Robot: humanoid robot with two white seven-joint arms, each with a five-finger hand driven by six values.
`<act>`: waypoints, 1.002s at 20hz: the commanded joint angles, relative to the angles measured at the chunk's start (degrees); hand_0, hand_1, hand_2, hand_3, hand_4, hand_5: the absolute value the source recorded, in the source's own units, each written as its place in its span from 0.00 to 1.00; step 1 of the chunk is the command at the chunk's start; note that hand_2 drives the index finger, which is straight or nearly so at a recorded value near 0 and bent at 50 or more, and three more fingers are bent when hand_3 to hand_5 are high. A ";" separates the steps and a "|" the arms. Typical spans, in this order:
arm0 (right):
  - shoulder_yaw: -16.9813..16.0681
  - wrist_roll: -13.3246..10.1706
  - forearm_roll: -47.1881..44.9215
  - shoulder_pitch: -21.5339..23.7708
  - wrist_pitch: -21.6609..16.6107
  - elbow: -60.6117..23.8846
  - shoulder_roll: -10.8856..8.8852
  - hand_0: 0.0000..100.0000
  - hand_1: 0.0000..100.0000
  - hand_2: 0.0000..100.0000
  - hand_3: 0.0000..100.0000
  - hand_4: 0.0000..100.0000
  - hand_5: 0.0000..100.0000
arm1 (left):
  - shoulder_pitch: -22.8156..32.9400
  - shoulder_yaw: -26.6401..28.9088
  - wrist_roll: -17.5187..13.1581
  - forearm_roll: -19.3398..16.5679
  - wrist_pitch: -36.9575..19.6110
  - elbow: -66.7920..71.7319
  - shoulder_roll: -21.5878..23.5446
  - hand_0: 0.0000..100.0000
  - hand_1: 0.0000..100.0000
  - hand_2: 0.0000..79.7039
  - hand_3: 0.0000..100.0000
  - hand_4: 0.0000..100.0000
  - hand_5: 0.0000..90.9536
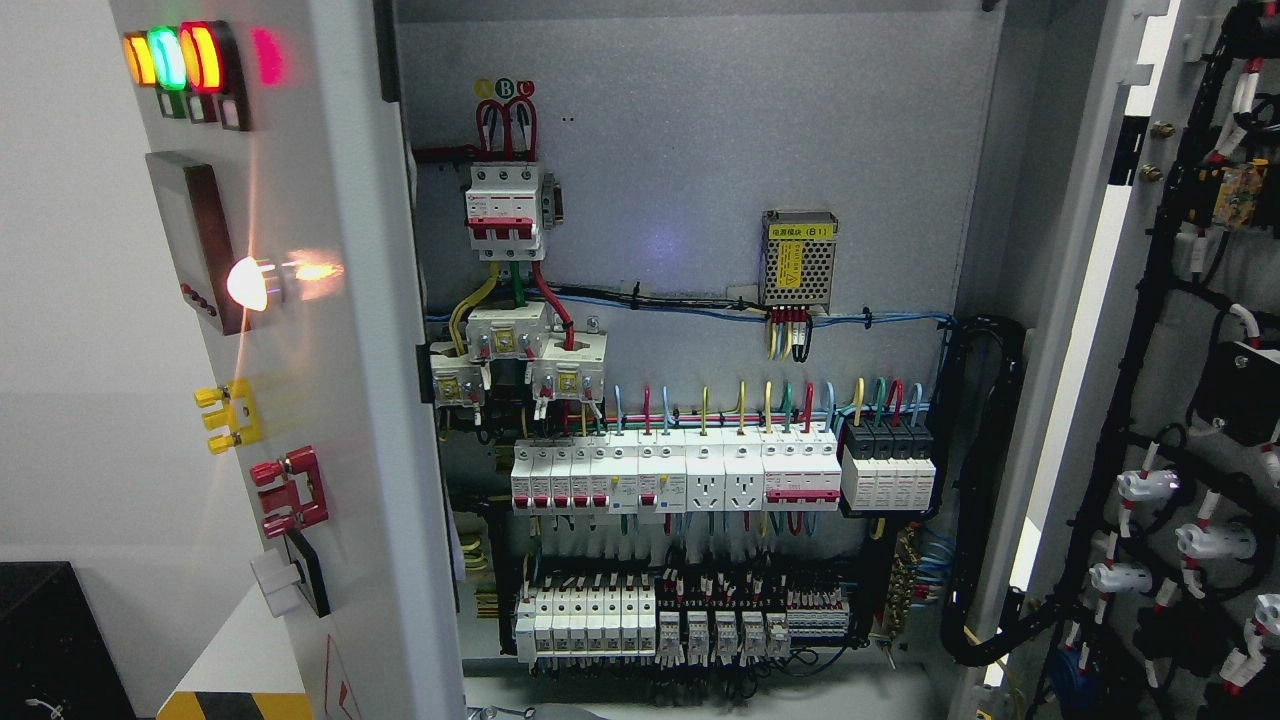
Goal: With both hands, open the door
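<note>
From the head camera I see the electrical cabinet [700, 150] standing open, its grey back panel filling the middle of my view. Neither of my hands is in the picture, so I cannot tell how the fingers stand.

The left door [330, 400] is swung out toward me at 9 o'clock, and I look along its front face at a steep angle. At 11 o'clock on it sit three lit indicator lamps [172, 58], amber, green and red side by side. Below them a dark meter panel [200, 245] and a glowing white lamp [250, 283] just beside it. Further down, toward 8 o'clock, a yellow terminal [230, 415] and under it a red terminal [292, 492].

The right door [1180, 400] is swung wide at 3 o'clock, showing its inner side with black cable bundles [1120, 420] and white connectors [1150, 487].

Inside, a red-and-white main breaker [507, 212] sits at 12 o'clock, left of centre. A perforated power supply [798, 260] with a yellow label hangs to its right. Across the centre runs a row of white breakers and sockets [680, 478], with coloured wires rising from it. A second terminal row [640, 620] lies below at 6 o'clock.
</note>
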 commanded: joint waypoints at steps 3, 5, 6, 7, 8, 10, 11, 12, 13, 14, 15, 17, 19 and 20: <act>4.38 -0.06 0.50 -0.31 0.08 0.31 1.00 0.19 0.00 0.00 0.00 0.00 0.00 | -0.35 1.67 -0.07 2.02 -0.45 0.89 -0.17 0.00 0.00 0.00 0.00 0.00 0.00; 4.73 -0.06 0.50 -0.92 0.08 1.19 1.08 0.19 0.00 0.00 0.00 0.00 0.00 | -0.88 1.49 -0.07 1.93 -0.63 -0.17 -0.18 0.00 0.00 0.00 0.00 0.00 0.00; 4.74 -0.06 0.50 -1.36 0.08 2.15 1.61 0.19 0.00 0.00 0.00 0.00 0.00 | -0.97 1.32 -0.07 1.67 -0.63 -0.18 -0.17 0.00 0.00 0.00 0.00 0.00 0.00; 4.74 -0.06 0.50 -2.06 0.00 3.12 2.48 0.19 0.00 0.00 0.00 0.00 0.00 | -0.97 1.49 -0.07 1.84 -0.63 -0.26 -0.17 0.00 0.00 0.00 0.00 0.00 0.00; 4.82 -0.06 0.50 -2.59 0.08 4.08 2.67 0.19 0.00 0.00 0.00 0.00 0.00 | -0.97 1.49 -0.07 1.84 -0.63 -0.18 -0.09 0.00 0.00 0.00 0.00 0.00 0.00; 5.61 -0.06 0.50 -3.12 0.08 5.14 3.19 0.19 0.00 0.00 0.00 0.00 0.00 | -0.79 1.49 -0.07 1.93 -0.63 -0.17 0.00 0.00 0.00 0.00 0.00 0.00 0.00; 5.87 -0.06 0.59 -3.13 0.00 5.58 3.37 0.19 0.00 0.00 0.00 0.00 0.00 | -0.70 1.49 -0.07 1.93 -0.63 -0.26 0.00 0.00 0.00 0.00 0.00 0.00 0.00; 5.96 -0.06 0.59 -3.21 0.08 5.94 3.46 0.19 0.00 0.00 0.00 0.00 0.00 | -0.70 1.49 -0.07 1.93 -0.63 -0.26 0.00 0.00 0.00 0.00 0.00 0.00 0.00; 6.14 -0.06 0.59 -3.56 0.08 6.20 3.63 0.19 0.00 0.00 0.00 0.00 0.00 | -0.70 1.49 -0.07 1.93 -0.63 -0.26 0.00 0.00 0.00 0.00 0.00 0.00 0.00; 6.58 -0.06 0.59 -4.09 0.08 6.29 3.89 0.19 0.00 0.00 0.00 0.00 0.00 | -0.70 1.49 -0.07 1.93 -0.63 -0.26 0.00 0.00 0.00 0.00 0.00 0.00 0.00; 6.67 -0.06 0.59 -4.61 0.08 6.47 4.25 0.19 0.00 0.00 0.00 0.00 0.00 | -0.70 1.49 -0.07 1.93 -0.63 -0.26 0.00 0.00 0.00 0.00 0.00 0.00 0.00; 6.76 -0.06 0.59 -5.67 0.08 7.69 5.03 0.19 0.00 0.00 0.00 0.00 0.00 | -0.53 1.49 -0.07 1.93 -0.63 -0.53 0.09 0.00 0.00 0.00 0.00 0.00 0.00; 6.76 -0.06 0.59 -6.11 0.08 8.66 5.74 0.19 0.00 0.00 0.00 0.00 0.00 | -0.18 1.40 -0.07 1.93 -0.71 -0.61 0.18 0.00 0.00 0.00 0.00 0.00 0.00; 6.84 -0.06 0.59 -6.11 0.08 8.75 5.83 0.19 0.00 0.00 0.00 0.00 0.00 | 0.09 1.32 -0.07 1.93 -0.89 -1.05 0.26 0.00 0.00 0.00 0.00 0.00 0.00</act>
